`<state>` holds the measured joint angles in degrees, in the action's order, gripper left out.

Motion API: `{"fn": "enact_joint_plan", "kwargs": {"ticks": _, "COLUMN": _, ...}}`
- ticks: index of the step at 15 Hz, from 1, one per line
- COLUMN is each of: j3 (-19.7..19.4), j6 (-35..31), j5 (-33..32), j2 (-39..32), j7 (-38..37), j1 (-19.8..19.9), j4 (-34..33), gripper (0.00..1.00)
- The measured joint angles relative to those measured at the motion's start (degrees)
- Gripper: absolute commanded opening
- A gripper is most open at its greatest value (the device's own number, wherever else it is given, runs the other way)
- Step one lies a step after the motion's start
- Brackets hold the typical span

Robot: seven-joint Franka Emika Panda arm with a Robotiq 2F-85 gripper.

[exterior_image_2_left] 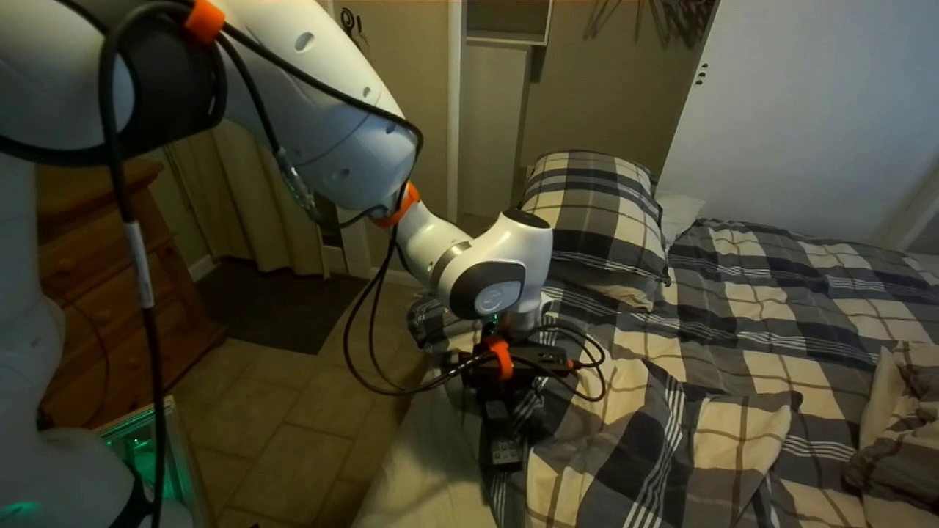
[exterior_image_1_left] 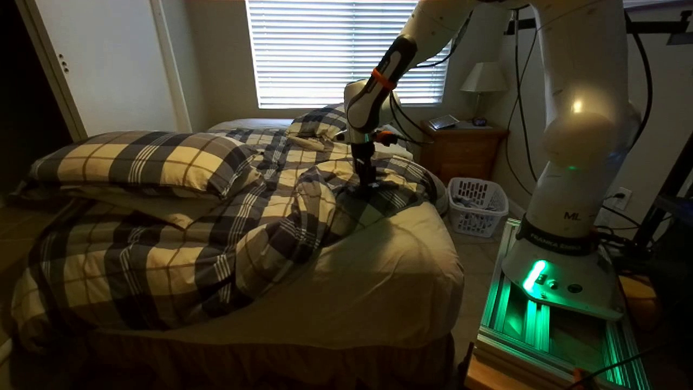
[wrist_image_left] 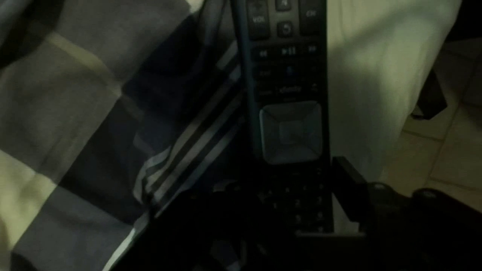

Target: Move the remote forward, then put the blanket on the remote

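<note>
The black remote fills the middle of the wrist view, its keypad end between my fingers. My gripper is shut on the remote, with the right finger against its edge; the left finger is very dark. In an exterior view the remote shows below my gripper. In an exterior view my gripper points down at the blanket near the bed's right side, and the remote is hard to make out. The plaid blanket lies bunched across the bed; it also shows in the wrist view. I cannot tell whether the remote touches the bed.
A pale bare sheet covers the bed's edge beside the blanket. A plaid pillow lies on the bed; it also shows at the back. A white laundry basket and a nightstand with a lamp stand beyond the bed.
</note>
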<state>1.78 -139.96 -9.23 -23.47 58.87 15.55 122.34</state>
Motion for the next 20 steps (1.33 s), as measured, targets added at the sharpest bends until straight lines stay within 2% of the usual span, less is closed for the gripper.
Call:
{"fn": "enact_joint_plan", "kwargs": {"ticks": 13, "j3": -0.94, "j6": 3.81, "j5": 0.52, "j2": -2.20, "j7": 0.29, "j1": -0.85, "j4": 4.48, "gripper": 0.31}}
{"fn": "enact_joint_plan", "kwargs": {"ticks": 14, "j3": -1.30, "j6": 3.81, "j5": 0.52, "j2": -2.85, "j7": 0.29, "j1": -0.85, "j4": 4.40, "gripper": 0.81}}
{"fn": "enact_joint_plan", "kwargs": {"ticks": 15, "j3": -1.58, "j6": 3.81, "j5": 0.52, "j2": -3.42, "j7": 0.29, "j1": -0.83, "j4": 4.32, "gripper": 0.82}}
{"fn": "enact_joint_plan", "kwargs": {"ticks": 18, "j3": -1.71, "j6": 3.78, "j5": 0.52, "j2": -3.66, "j7": 0.29, "j1": -0.86, "j4": 4.22, "gripper": 0.99}}
{"fn": "enact_joint_plan", "kwargs": {"ticks": 20, "j3": -1.36, "j6": 3.77, "j5": 0.56, "j2": -2.57, "j7": 0.28, "j1": -0.97, "j4": 4.37, "gripper": 1.00}}
